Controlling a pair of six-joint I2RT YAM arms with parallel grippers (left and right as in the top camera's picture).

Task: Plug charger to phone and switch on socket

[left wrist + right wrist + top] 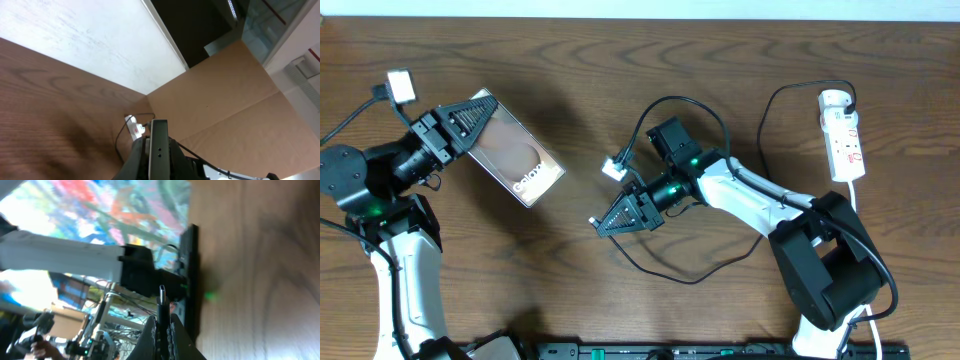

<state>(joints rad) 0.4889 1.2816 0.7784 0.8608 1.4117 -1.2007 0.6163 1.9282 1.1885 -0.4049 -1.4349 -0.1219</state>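
Note:
The phone point(525, 165), with its brown screen and white lettering, is held off the table, tilted, at the left. My left gripper point(472, 122) is shut on its upper short end. In the left wrist view the phone's thin edge point(159, 145) stands between the fingers point(159, 167). My right gripper point(604, 223) is shut on the charger's plug end, and the tip point(592, 220) points left toward the phone, a gap apart. In the right wrist view the plug point(161, 300) sticks out of the shut fingers point(163, 330). The charger cable point(665, 272) loops back to the socket point(843, 138).
The white socket strip lies at the far right, with its white cord running toward the front; it also shows small in the left wrist view point(134, 127). A black rail point(680, 350) runs along the table's front edge. Thicker arm cables point(680, 102) arc above the right wrist.

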